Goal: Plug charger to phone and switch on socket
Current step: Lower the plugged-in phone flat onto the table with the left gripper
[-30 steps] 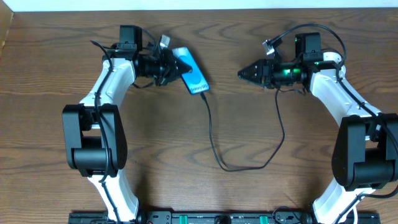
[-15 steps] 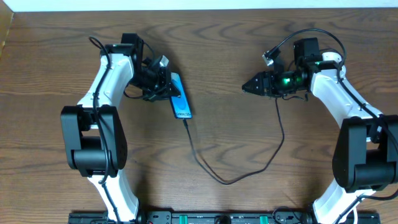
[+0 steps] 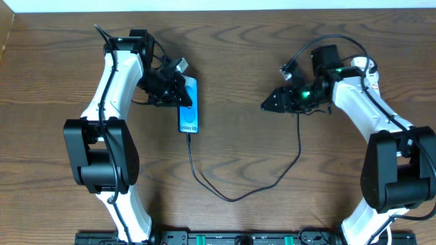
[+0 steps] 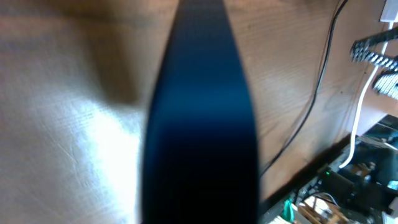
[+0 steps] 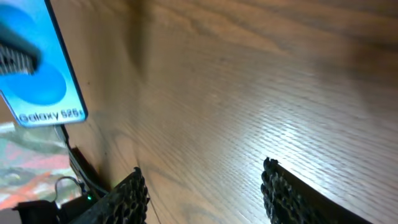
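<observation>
Overhead view: The left gripper was closed on the phone, gripping it at the upper left portion. The phone was over the wooden table, left of centre, screen up and bright blue, long axis running roughly toward the near edge. The charger met the phone's near short edge, looped toward the front of the table, then rose to the right arm. Whether the plug tip was fully seated could not be determined. The right gripper was well apart from the phone, to its right, jaws parted and holding nothing.

Left wrist view: A dark, blurred shape, taken to be the phone, filled the middle of the frame. The fingers themselves could not be made out. The charger lay on the table at right, with a white cord beyond it.

Right wrist view: The right gripper was partly open, with only bare table between its fingers. The phone appeared at upper left, the text "Galaxy S25+" legible.
</observation>
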You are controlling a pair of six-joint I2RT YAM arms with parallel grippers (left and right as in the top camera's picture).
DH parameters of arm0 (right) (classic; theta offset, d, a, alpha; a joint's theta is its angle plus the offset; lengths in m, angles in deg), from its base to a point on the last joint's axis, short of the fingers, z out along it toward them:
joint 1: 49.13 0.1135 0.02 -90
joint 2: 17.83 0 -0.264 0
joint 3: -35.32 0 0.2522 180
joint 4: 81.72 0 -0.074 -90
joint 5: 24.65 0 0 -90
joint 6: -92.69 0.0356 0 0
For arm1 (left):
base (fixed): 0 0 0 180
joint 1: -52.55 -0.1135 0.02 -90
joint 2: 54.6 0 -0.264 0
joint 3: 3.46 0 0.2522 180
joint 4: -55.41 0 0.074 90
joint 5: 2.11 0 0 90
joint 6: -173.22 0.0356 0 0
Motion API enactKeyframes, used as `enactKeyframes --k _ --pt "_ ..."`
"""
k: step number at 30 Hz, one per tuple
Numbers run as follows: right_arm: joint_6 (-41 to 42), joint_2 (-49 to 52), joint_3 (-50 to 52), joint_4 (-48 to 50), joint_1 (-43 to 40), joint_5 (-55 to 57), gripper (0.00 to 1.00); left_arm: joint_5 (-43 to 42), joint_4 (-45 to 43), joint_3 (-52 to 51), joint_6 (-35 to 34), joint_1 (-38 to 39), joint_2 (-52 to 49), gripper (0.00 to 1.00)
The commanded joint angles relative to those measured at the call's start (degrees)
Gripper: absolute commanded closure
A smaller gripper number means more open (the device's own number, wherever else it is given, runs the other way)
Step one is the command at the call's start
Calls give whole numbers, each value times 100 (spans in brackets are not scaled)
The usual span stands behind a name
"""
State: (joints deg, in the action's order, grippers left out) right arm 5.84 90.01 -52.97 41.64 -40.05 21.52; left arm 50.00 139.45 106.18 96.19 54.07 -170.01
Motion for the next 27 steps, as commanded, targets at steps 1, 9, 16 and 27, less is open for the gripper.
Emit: enactKeyframes --k 1,9,16,27 --pt "-26 -157 -37 -15 299 278 41 0 -120 -22 221 -55 -79 93" --pt "343 -155 -37 -13 634 645 41 -46 -138 -129 175 -59 -422 93" --pt "413 -155 -37 -22 678 643 41 -197 -181 -129 133 -59 -680 93" --pt "455 -155 -37 -22 678 643 41 -216 -428 -179 -79 -59 -999 93"
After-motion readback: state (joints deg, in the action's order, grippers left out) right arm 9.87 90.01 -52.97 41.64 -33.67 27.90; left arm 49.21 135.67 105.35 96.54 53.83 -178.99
